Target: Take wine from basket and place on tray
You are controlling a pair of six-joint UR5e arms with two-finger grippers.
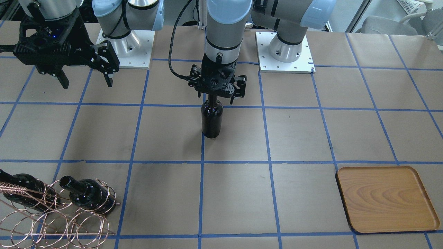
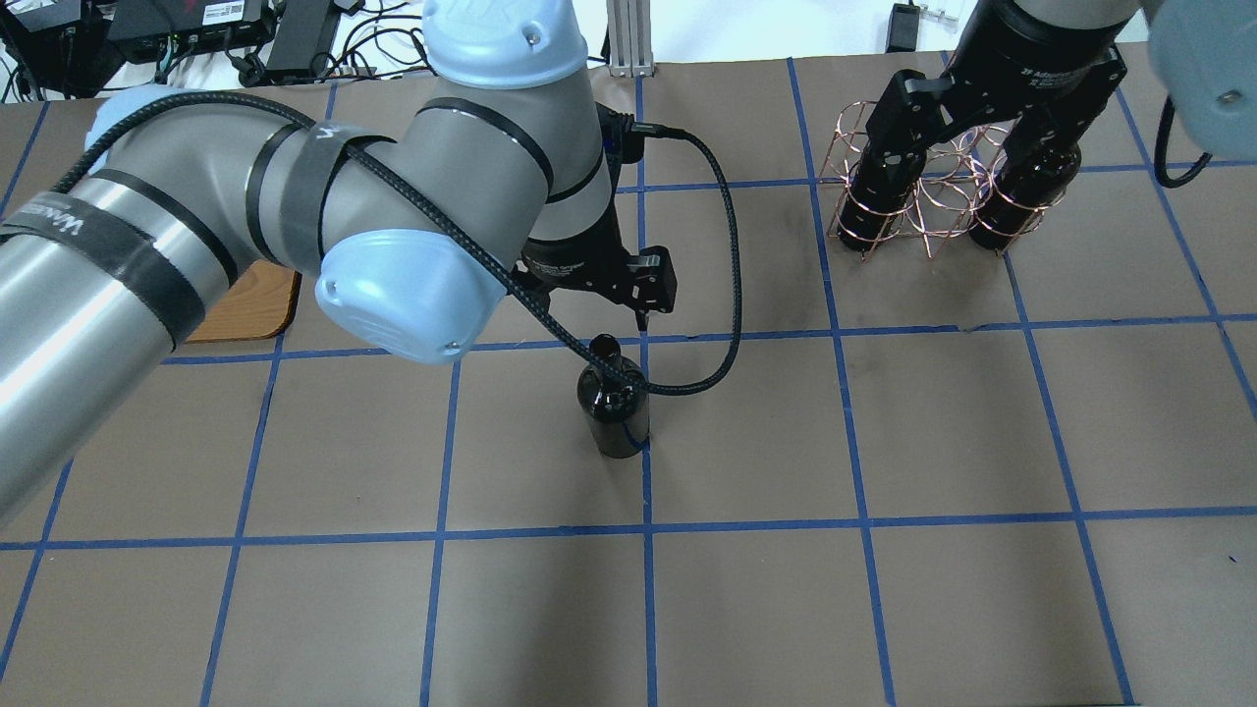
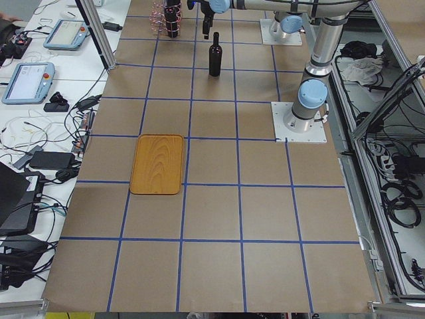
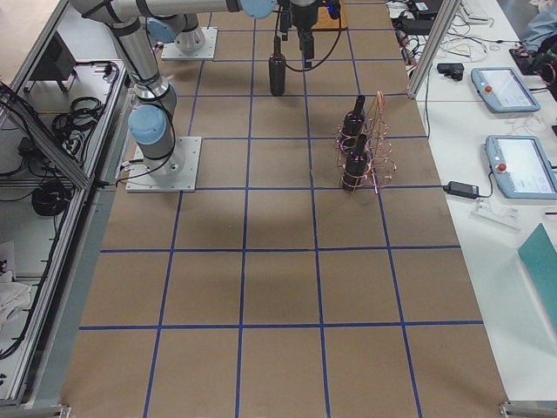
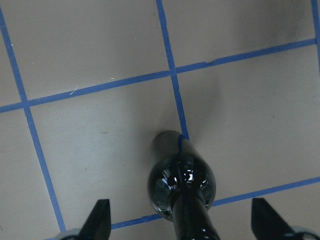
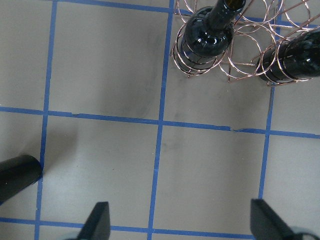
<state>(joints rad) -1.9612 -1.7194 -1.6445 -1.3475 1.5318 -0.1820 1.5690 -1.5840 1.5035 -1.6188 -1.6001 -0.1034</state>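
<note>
One black wine bottle (image 1: 211, 119) stands upright on the table's middle, on a blue tape line. My left gripper (image 1: 218, 98) hangs over it, open, with its fingers wide on either side of the neck and not touching; the left wrist view shows the bottle (image 5: 182, 185) between the two fingers. Two more bottles (image 1: 88, 193) (image 1: 20, 186) lie in the copper wire basket (image 1: 52, 218). My right gripper (image 1: 87, 82) is open and empty, in the air above the table; the overhead view shows it over the basket (image 2: 933, 196). The wooden tray (image 1: 386, 199) lies bare.
The table is covered in brown paper with a blue tape grid. The two arm bases (image 1: 283, 52) stand at the robot's side of the table. In the overhead view my left arm hides most of the tray (image 2: 250, 304).
</note>
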